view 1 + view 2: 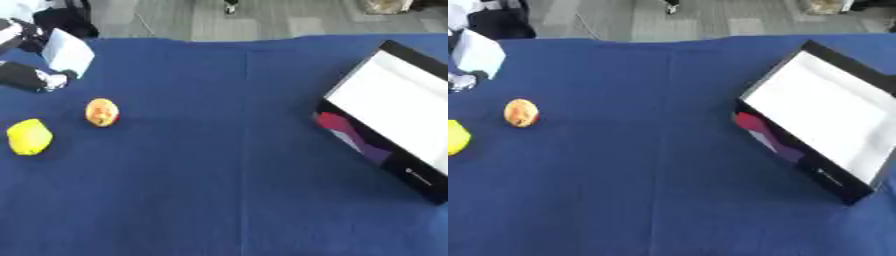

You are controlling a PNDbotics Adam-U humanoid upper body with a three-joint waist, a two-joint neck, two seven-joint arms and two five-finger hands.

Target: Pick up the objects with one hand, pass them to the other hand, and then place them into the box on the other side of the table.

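A yellow, lemon-like object (29, 136) lies near the table's left edge. Just right of it and a little farther back sits a small round orange-yellow fruit (101, 112). On the right side stands the box (820, 107), tilted, with black walls, a white inside and a red and purple front; nothing shows in it. My left arm comes in at the upper left, and its black and silver end (39, 78) hovers behind the two fruits without touching them. My right hand shows in neither view.
A pale blue block (68, 51) sits at the upper left beside my left arm. The blue cloth (219, 165) covers the whole table, with grey floor beyond its far edge (262, 20).
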